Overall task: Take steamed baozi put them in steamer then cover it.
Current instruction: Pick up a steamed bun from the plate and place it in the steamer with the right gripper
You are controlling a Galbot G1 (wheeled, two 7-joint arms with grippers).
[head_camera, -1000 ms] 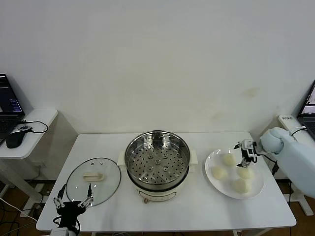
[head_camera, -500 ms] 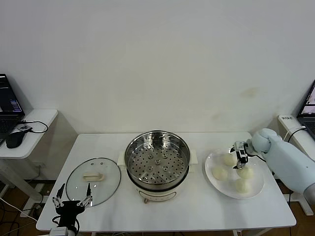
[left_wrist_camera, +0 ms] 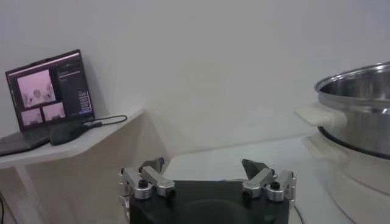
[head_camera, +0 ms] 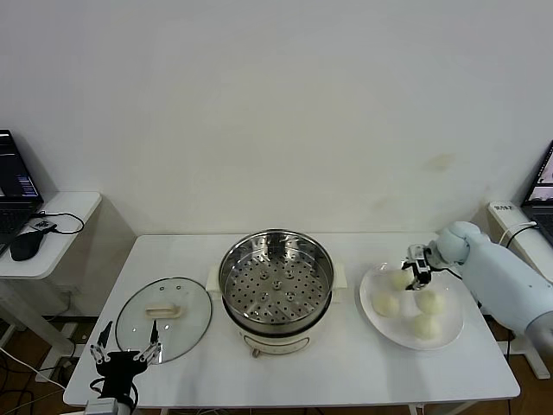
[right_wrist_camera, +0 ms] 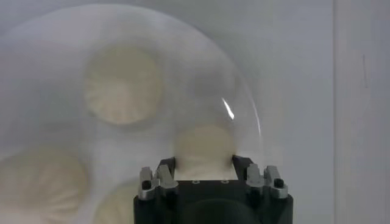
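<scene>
- On the white surface, the steamer stands in the middle, uncovered, its perforated tray bare.
- To the robot's right of it lies a white plate carrying the four steamed baozi; nothing stands between plate and pot.
- Over the plate's far side hangs the right pincer, its fingers pressed against both sides of one bun, the held baozi, which looks lifted slightly off the plate, though that is hard to judge.
- In the right wrist view the other three buns lie blurred below; two are cut off by the picture's edge and the pincer's body.
- To the robot's left of the steamer, the cover lies flat on the surface, bar handle up, just beside the pot's base.
- At the near left corner of the surface the left pincer waits with its fingers spread wide and holding nothing, close to the cover's near rim; its arm is mostly cut off by the bottom edge.
- Off to the left, a side desk holds a laptop, a mouse and a cable.
- At the far right, another laptop is only partly in view.
</scene>
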